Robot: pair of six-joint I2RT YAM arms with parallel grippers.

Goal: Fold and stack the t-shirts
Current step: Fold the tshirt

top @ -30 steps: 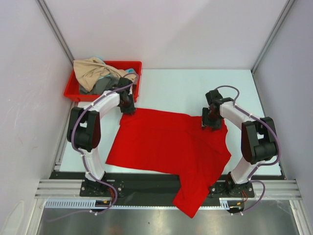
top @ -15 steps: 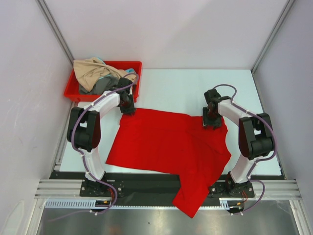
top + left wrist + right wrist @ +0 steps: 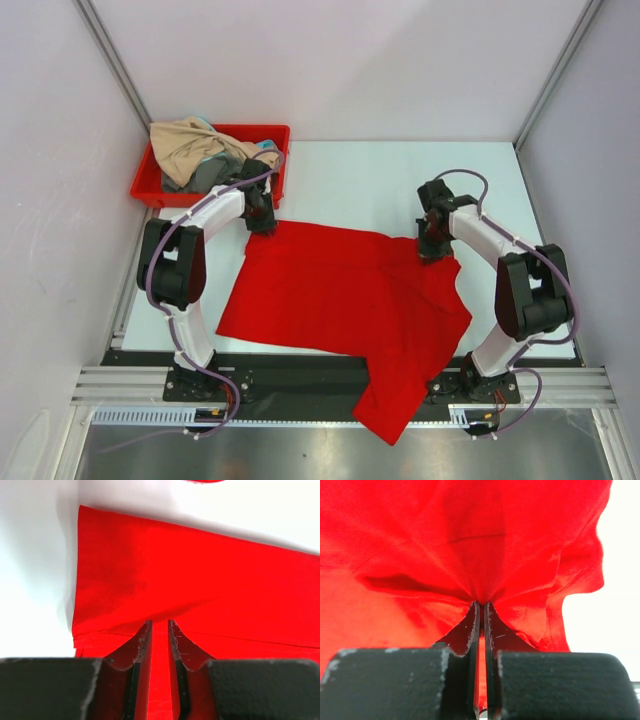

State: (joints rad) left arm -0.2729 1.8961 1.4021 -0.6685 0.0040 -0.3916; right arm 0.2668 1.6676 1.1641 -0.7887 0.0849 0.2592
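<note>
- The red shirt (image 3: 350, 300) lies spread on the white table (image 3: 360, 180), between the two arms. One corner of it hangs over the near edge, onto the black rail (image 3: 300, 375).
- The left arm goes up from its base, bends at the elbow, and reaches forward and a little to the right. Its wrist points down at the far left corner of the shirt.
- The left claw (image 3: 159, 625) sits at that corner. Its two fingers (image 3: 141, 645) are close together with a thin strip of red cloth between them, but it is not pinching the shirt.
- In the left wrist view the cloth by the claw is flat, with a straight side edge on the table.
- The right arm goes up from its base, bends, and reaches forward and to the left. Its wrist points down at the far right edge of the shirt.
- The right claw (image 3: 480, 605) is squeezed almost fully together on the shirt. The cloth is bunched into folds that all run to its tips.
- At the far left a red tray (image 3: 150, 180) holds more shirts in a heap: a tan shirt (image 3: 190, 145) on top, a grey shirt (image 3: 210, 175) under it, and a bit of blue shirt (image 3: 266, 146) at the right side.
</note>
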